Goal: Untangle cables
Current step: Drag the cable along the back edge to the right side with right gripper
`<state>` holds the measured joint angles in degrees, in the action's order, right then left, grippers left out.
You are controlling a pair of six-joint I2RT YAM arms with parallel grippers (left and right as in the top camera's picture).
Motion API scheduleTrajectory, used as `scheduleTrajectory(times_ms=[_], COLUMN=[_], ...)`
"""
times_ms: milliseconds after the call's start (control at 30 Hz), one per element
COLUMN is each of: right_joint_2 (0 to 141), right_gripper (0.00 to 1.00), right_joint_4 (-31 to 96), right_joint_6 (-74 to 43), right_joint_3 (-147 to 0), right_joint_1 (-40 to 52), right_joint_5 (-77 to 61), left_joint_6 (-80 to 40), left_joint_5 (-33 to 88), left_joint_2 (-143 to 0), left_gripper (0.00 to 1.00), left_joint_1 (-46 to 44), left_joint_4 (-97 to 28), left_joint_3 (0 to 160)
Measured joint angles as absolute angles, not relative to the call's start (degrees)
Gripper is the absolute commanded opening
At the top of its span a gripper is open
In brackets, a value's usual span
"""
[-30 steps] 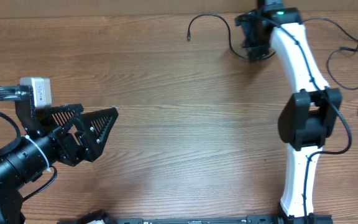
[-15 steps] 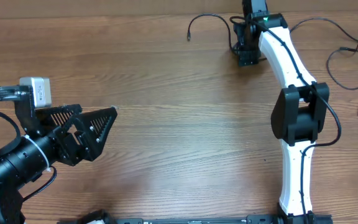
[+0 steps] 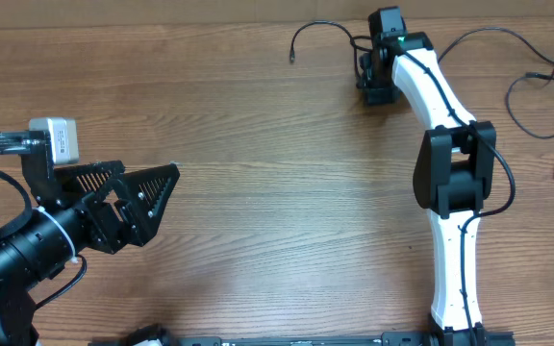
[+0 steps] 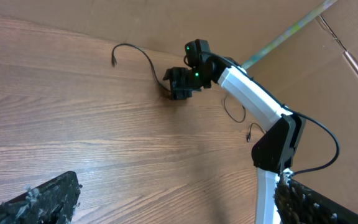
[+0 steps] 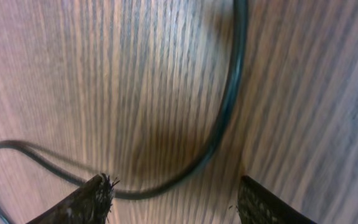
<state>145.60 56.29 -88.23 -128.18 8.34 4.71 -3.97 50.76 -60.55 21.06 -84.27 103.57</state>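
on the wooden table (image 3: pixel 248 125), the white right arm (image 3: pixel 450 259) reaches up to the far edge, while the black left arm (image 3: pixel 27 255) sits low at the near left corner. the left gripper (image 3: pixel 166 189) hovers over bare wood with its jaws spread wide; in my left wrist feed the two fingers sit at opposite bottom corners. the right gripper (image 3: pixel 374 88) points down at the table, jaws apart, nothing clamped. one thin black cable (image 3: pixel 320 25) arcs from its plug end (image 3: pixel 292 59) over to that gripper, and in my right wrist feed it lies on the wood between the fingertips. more cables (image 3: pixel 537 76) lie loose along the right edge, well apart from both grippers.
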Motion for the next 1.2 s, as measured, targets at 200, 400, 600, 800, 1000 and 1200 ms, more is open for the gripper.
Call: scheduleTrajectory(times_ms=[200,400,600,800,1000,1200], right_joint_2=[145.6,146.2,147.3,148.1,147.4,139.8], right_gripper=[0.73,0.24,0.04,0.04,0.04,0.04], right_joint_4=[55.1,55.1,51.5,44.2,44.2,47.4], right_joint_6=[-88.5,-87.9,-85.5,-72.9,-65.1,-62.3], right_joint_3=[-128.2,-128.2,-128.3,-128.3,-129.4,-129.4], right_joint_1=[8.1,6.8,5.0,3.3,-0.3,-9.5], right_joint_5=[7.1,7.9,8.2,8.2,7.9,7.9], left_joint_6=[-4.0,-4.0,-4.0,-4.0,-4.0,-4.0], left_joint_5=[50.8,50.8,50.7,50.7,49.7,47.3], left_joint_2=[-60.5,-60.5,-60.5,-60.6,-60.5,-60.6], left_gripper=[1.00,1.00,1.00,1.00,1.00,1.00], left_joint_1=[21.1,21.1,21.1,21.1,21.1,21.1], left_joint_4=[-84.9,-84.9,-84.9,-85.0,-85.6,-86.2], left_joint_3=[103.6,103.6,103.6,103.6,103.6,103.6])
